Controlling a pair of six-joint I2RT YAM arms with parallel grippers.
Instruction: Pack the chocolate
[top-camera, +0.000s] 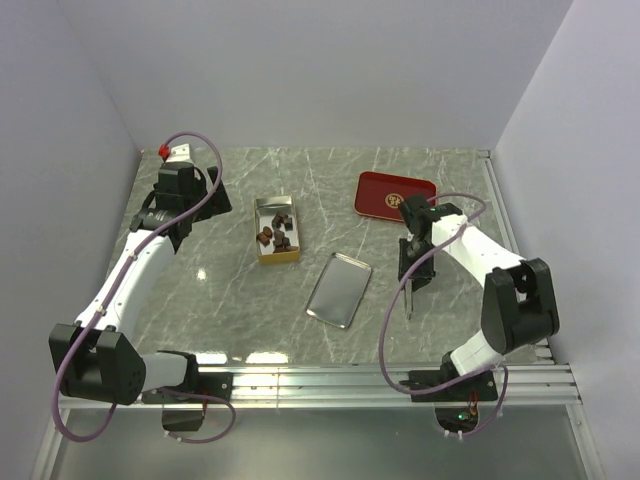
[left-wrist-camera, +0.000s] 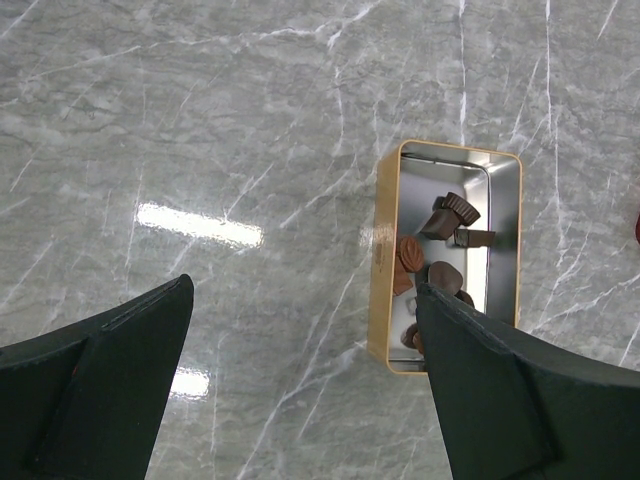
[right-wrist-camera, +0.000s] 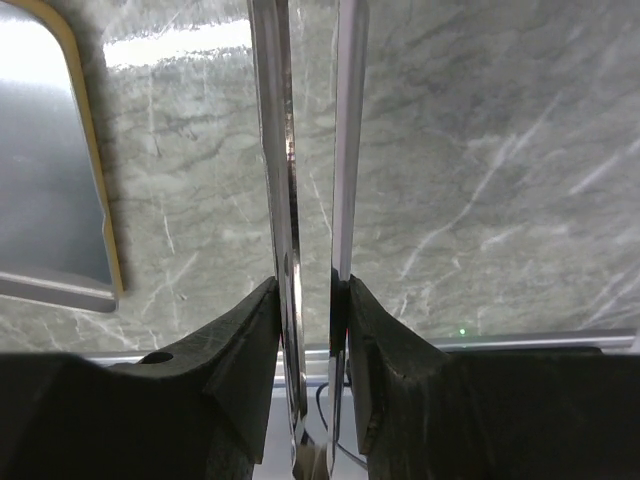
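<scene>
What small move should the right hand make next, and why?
Probably the right hand should lay its tongs down: the chocolate already lies in the gold tin, the red tray looks empty, and the lid lies off, beside it.

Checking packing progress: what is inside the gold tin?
Several brown chocolate pieces lie on the tin's shiny floor, with one end bare. In the left wrist view, a finger of the left gripper covers one corner, so anything there is hidden.

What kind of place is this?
Probably a robot test booth: plain white walls box in a grey marble-patterned table, and the black-and-white left arm and right arm are bolted to a silver metal rail.
</scene>
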